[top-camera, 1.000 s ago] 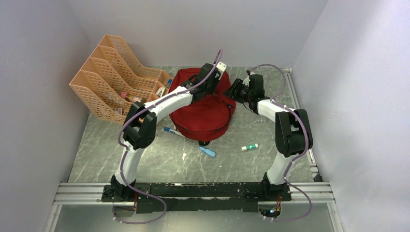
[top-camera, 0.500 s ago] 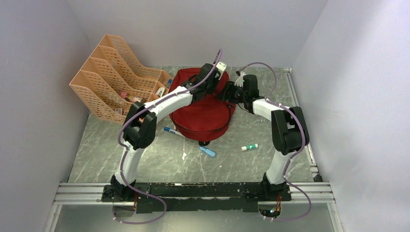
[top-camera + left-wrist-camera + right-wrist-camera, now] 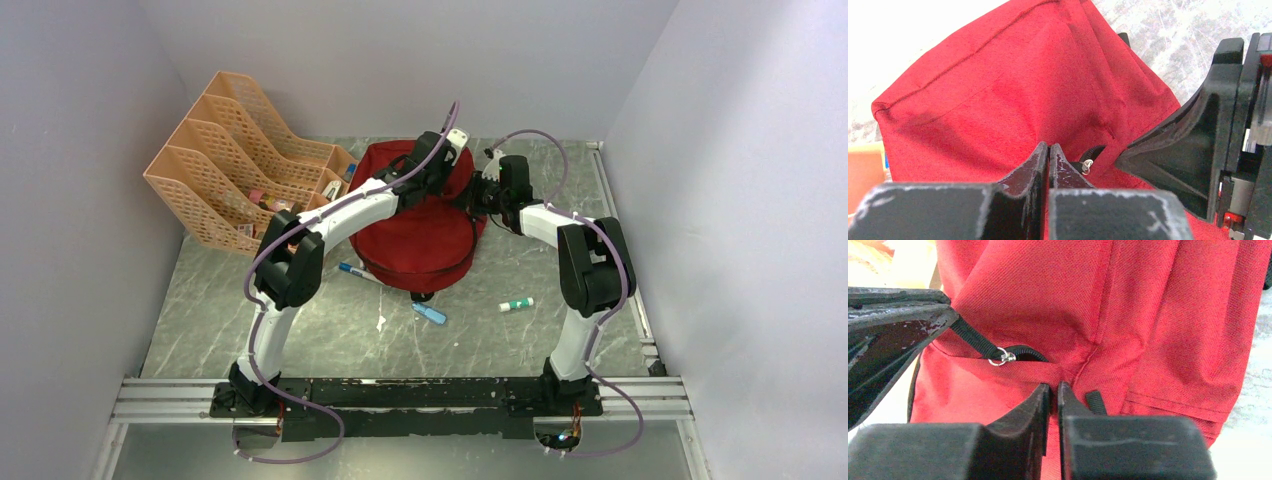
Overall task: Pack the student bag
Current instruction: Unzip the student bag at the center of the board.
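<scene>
Bag (image 3: 420, 240) upper centre of table (image 3: 300, 330) | left jaws (image 3: 1049, 146) closed on zip pull's strap | right jaws (image 3: 1054, 385) narrow, pinching bag fabric just below pull | we judge left nearer

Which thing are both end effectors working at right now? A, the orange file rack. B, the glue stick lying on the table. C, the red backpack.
C: each wrist view shows the fingertips of the left end effector and the right end effector against the red fabric of the student bag, close to its zipper pull.
</scene>
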`<move>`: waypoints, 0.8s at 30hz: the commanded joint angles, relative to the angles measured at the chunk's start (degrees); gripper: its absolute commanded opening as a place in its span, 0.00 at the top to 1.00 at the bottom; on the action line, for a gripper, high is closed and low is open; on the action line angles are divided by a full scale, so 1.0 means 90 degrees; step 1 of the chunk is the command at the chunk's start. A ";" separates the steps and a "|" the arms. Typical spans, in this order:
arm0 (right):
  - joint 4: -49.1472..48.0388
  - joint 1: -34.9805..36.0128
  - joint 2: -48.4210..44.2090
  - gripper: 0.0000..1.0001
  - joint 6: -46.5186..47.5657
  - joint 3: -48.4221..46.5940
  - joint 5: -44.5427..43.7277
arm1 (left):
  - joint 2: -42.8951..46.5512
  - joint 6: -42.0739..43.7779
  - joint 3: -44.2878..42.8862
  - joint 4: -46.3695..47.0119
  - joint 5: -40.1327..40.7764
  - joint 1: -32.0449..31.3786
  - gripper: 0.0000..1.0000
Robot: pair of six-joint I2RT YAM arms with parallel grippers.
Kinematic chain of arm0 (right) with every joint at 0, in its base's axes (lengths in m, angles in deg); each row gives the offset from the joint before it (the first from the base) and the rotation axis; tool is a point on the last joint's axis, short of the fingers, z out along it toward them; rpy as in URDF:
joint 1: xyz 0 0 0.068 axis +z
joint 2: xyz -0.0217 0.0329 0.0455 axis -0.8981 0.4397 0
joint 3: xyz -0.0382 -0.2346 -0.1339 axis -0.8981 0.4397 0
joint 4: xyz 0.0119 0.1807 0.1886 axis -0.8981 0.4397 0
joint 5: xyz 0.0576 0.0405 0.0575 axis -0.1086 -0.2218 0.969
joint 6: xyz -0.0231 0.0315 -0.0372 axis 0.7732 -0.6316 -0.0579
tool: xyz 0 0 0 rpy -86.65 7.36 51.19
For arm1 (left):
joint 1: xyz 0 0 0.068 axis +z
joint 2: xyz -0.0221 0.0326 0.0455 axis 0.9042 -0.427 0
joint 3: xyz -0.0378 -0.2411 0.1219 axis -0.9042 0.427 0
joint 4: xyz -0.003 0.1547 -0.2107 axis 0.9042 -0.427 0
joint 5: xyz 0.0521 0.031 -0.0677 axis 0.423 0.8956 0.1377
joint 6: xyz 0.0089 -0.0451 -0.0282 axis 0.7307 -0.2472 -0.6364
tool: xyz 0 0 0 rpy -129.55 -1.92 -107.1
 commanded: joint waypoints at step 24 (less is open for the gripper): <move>0.0110 -0.0050 -0.0116 1.00 -0.0367 0.0222 -0.0747 | 0.1315 -0.0111 0.0897 -0.0138 0.0385 0.0684 0.95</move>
